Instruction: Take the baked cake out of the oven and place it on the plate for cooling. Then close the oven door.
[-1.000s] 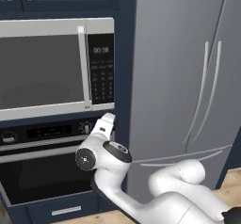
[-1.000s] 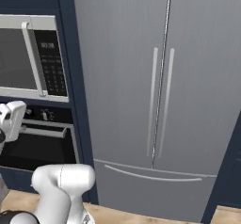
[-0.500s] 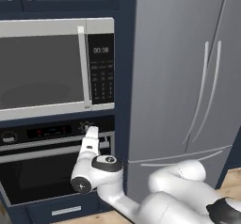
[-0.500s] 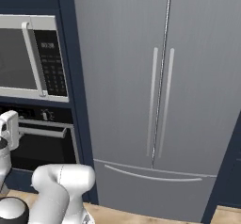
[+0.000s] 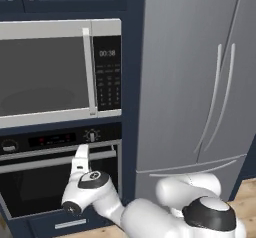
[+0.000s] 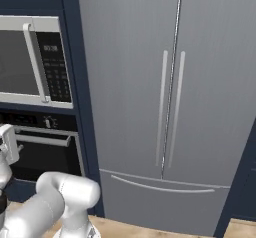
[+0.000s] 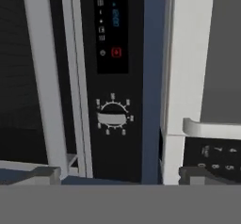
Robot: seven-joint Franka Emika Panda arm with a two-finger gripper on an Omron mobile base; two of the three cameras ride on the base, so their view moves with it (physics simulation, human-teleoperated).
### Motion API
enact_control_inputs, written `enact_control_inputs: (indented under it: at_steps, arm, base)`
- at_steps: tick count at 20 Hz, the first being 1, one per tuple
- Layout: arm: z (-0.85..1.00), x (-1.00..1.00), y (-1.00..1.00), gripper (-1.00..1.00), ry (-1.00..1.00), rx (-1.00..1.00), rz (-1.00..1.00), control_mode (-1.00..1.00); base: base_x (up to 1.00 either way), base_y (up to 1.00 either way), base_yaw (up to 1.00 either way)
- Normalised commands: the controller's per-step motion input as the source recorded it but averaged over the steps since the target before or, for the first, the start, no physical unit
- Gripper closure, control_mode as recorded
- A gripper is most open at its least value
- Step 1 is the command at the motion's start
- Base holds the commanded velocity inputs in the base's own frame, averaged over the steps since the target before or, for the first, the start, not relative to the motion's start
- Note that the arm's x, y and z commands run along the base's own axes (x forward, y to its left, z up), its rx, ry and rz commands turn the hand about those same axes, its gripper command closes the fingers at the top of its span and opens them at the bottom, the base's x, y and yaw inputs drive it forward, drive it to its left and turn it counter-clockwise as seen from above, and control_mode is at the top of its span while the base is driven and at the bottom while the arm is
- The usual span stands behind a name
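Note:
The black oven [image 5: 50, 141] sits under the microwave, with a dark control strip and a round knob [image 7: 113, 117]. The oven door [image 5: 45, 192] looks shut, and its silver bar handle [image 5: 45, 161] runs along its top edge. My gripper [image 5: 81, 149] points up at the right end of that handle, just below the knob. In the hand view, which is rolled sideways, the gripper [image 7: 120, 175] is open and empty, with the control strip between its fingertips [image 7: 42, 173]. The cake and the plate are out of view.
The grey-fronted microwave [image 5: 45, 72] hangs directly above the oven. A tall grey fridge [image 6: 170, 82] with two long handles stands to the right, beyond a navy cabinet post [image 5: 129, 107]. Wooden floor [image 5: 245, 202] shows at the lower right.
The hand has swung left and a little down, from beside the oven's right edge to the front of the handle and knob. The gripper stays open.

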Motion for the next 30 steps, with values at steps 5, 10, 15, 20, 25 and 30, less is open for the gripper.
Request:
enact_control_inputs:
  at_steps: [5, 10, 15, 20, 25, 30]
  arm:
    - [-0.47, 0.31, 0.25, -1.00, -0.05, 0.00, 0.00, -1.00]
    - [-0.39, 0.38, 0.04, -1.00, -0.09, 0.00, 0.00, -1.00]
    - [-0.20, 0.42, 0.00, -1.00, 0.00, 0.00, 0.00, -1.00]
    - [-0.34, 0.39, 0.03, -1.00, 0.00, 0.00, 0.00, -1.00]
    - [-0.35, 0.40, 0.07, -1.00, 0.00, 0.00, 0.00, -1.00]
    - [-0.27, 0.43, 0.15, -1.00, 0.00, 0.00, 0.00, -1.00]
  base:
    - [0.00, 0.00, 0.00]
    - [0.00, 0.00, 0.00]
    - [0.00, 0.00, 0.00]
    - [0.00, 0.00, 0.00]
    - [0.00, 0.00, 0.00]
    - [0.00, 0.00, 0.00]
